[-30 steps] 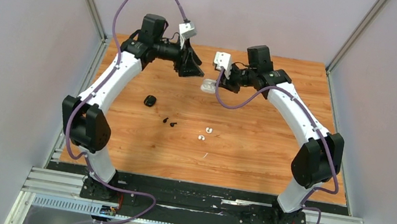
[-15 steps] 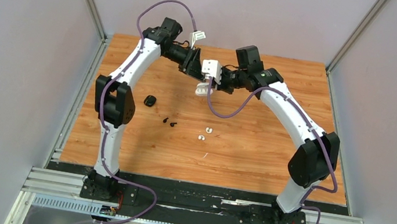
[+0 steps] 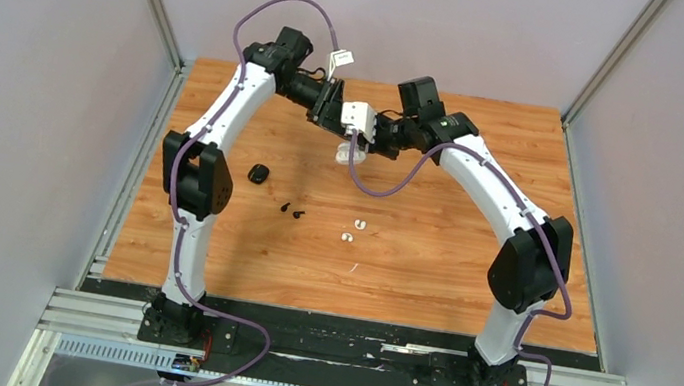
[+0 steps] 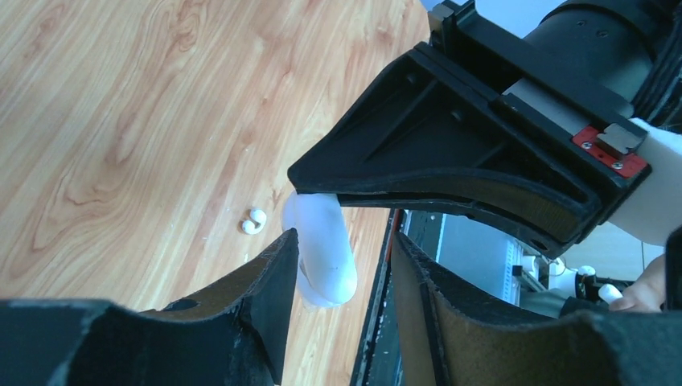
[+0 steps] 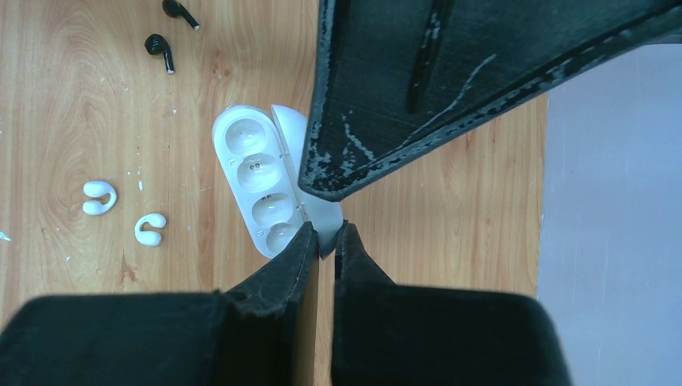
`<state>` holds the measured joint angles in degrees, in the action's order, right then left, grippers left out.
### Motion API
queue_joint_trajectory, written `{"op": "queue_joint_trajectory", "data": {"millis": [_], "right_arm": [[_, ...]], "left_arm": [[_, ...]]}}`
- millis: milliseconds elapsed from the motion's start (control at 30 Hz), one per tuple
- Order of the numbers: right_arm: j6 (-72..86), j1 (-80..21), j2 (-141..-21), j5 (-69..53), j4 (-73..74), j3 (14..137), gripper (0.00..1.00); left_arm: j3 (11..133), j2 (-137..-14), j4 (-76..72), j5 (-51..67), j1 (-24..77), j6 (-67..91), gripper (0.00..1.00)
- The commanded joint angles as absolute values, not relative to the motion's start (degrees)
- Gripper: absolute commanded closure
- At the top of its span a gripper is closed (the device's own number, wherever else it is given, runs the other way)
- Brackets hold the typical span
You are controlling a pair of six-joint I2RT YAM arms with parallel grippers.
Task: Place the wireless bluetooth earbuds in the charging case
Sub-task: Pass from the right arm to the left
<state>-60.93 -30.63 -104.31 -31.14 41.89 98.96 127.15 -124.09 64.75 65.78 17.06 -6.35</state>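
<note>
So, case: the white charging case (image 5: 253, 181) looks lifted off the worktop (image 3: 474, 232). Its lid is open and the wells are empty, out at the far middle where the two hands meet.
Right hand: the right hand (image 5: 326, 241) is pressed nearly together, pinching the thin lid edge of the case.
Left hand: the left hand (image 4: 342, 241) is spread, one finger on either side of the case body. There seems to be a gap on one side, so not clamped imo.
Key relation: the case's long axis runs down between the left fingers, so closing should catch it across its narrow width, I'd guess.
Earbuds: the white earbuds (image 5: 98, 197) and black earbuds (image 5: 159, 47) all lie loose on the worktop, well apart from both hands, toward the bases.
Changed: a second ago the left hand was already close beside the case. Now it straddles it, and the case has shifted a bit leftward.
</note>
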Motion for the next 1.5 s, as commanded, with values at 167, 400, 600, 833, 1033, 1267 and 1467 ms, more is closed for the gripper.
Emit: {"op": "queue_joint_trajectory", "data": {"millis": [167, 400, 600, 833, 1033, 1267, 1467], "right_arm": [[-60.25, -31.71, -105.30, -31.16, 41.71, 103.82, 1.00], [-60.29, -32.17, -105.29, -30.55, 41.72, 103.63, 1.00], [-60.07, -32.26, -105.29, -30.07, 41.72, 103.47, 1.00], [-59.54, -32.26, -105.47, -29.44, 41.43, 103.36, 0.99], [-58.31, -32.29, -105.81, -29.72, 41.23, 103.53, 0.89], [-55.78, -30.48, -102.82, -32.48, 43.00, 102.68, 0.50], [-49.00, -25.67, -97.41, -39.81, 43.56, 101.03, 0.43]], "left_arm": [[124.29, -122.36, 61.29, 64.17, 18.13, -6.49, 0.54], [124.63, -122.84, 60.93, 64.08, 18.63, -6.16, 0.61], [124.94, -123.27, 61.20, 64.24, 18.63, -6.13, 0.76], [125.49, -123.73, 61.87, 64.50, 18.63, -6.47, 0.93], [125.31, -123.57, 61.83, 64.60, 18.63, -7.20, 1.00], [122.40, -122.20, 58.15, 64.28, 17.65, -6.13, 1.00], [118.62, -121.63, 57.03, 63.98, 17.03, -8.40, 1.00]]}}
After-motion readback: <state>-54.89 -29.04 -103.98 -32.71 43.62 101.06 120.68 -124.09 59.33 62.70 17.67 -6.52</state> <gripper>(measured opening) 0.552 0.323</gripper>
